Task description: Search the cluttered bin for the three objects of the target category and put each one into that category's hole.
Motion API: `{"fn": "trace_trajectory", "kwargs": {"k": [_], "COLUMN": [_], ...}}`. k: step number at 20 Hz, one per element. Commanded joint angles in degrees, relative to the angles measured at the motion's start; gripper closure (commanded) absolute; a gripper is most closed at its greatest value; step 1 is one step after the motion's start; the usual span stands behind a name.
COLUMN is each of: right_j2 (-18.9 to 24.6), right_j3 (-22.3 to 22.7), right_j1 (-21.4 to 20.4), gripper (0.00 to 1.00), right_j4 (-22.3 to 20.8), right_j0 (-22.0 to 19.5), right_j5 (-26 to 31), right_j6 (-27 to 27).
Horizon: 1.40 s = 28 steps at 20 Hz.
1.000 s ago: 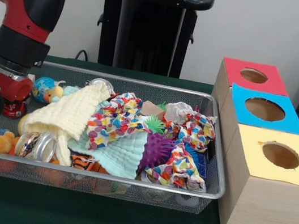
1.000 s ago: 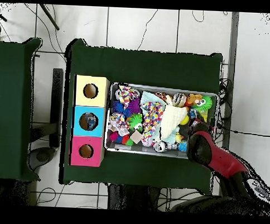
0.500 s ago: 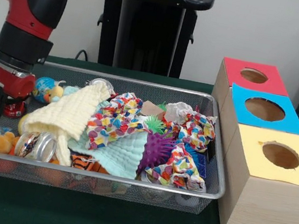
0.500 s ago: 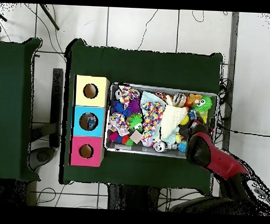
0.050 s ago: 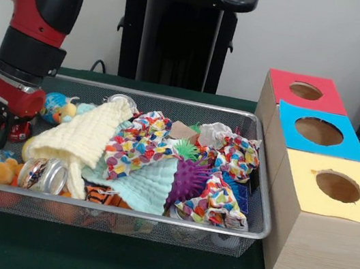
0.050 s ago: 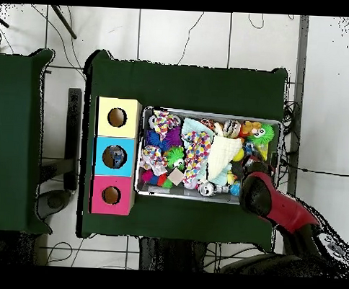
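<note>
front view: three boxes (image 5: 324,179), one bin (image 5: 250,208)

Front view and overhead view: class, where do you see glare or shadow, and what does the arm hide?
Front view: small glints on the metal tin and the mesh bin's rim; the holes in the boxes are shaded inside. Overhead view: the arm covers the bin's corner and the gripper.

A dark green cloth covers the counter (image 5: 144,266), which stands on a white tiled floor (image 6: 182,35) crossed by thin black cables (image 6: 306,170), with a second green-covered counter (image 6: 15,140) standing apart beside it.
</note>
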Motion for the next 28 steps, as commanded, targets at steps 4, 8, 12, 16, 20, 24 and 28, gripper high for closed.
{"fn": "trace_trajectory", "kwargs": {"k": [4, 8, 12, 16, 20, 24, 28], "right_j2": [3.7, 4.0, 4.2, 4.4, 5.6, 7.3, 7.8], "right_j3": [1.4, 1.3, 1.2, 1.2, -0.2, -2.5, -3.5], "right_j1": [2.1, 2.2, 2.3, 2.3, 2.9, 5.8, 7.6], "gripper": [0.00, 0.00, 0.00, 0.00, 0.00, 0.00, 0.00], "right_j4": [0.1, -0.3, -0.5, -0.7, -1.2, -2.2, -2.7], "right_j0": [-0.9, -1.3, -1.5, -1.8, -2.8, -4.3, -4.7], "right_j5": [1.4, 0.9, 0.7, 0.5, 1.7, 1.3, 0.2], "right_j6": [9.6, 9.6, 9.5, 9.5, 8.6, 7.9, 7.6]}}
